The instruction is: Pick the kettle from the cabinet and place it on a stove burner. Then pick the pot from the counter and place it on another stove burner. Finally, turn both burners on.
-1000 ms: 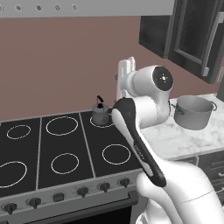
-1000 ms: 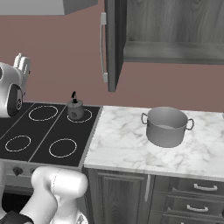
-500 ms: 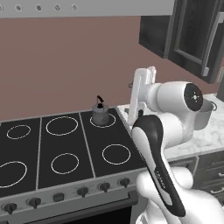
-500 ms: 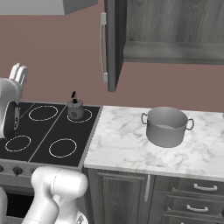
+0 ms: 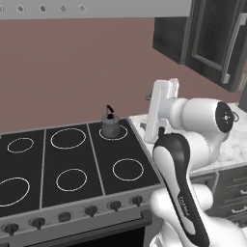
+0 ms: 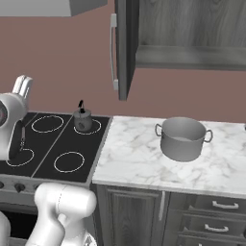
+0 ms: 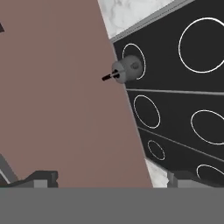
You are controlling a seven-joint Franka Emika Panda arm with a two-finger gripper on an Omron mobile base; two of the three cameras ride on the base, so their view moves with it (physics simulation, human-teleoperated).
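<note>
Kettle (image 5: 110, 126) sits on a rear burner (image 6: 88, 126); gripper (image 7: 109, 177), jaws wide and empty, must next reach the pot (image 6: 183, 138) on the counter (image 6: 139, 158).

A plain reddish-brown wall (image 5: 72, 72) ran behind the cooking area, flat and unmarked. A pale grey range hood (image 5: 96, 8) hung across the top of the left base view, a row of small round buttons (image 5: 42, 8) along its front; in the right base view its underside showed at the upper left. Below the worktop stood dark grey wood-grain base cabinets: a door (image 6: 129, 216) with a slim silver pull and stacked drawers (image 6: 214, 218) to its right. Lighting was even and soft.
</note>
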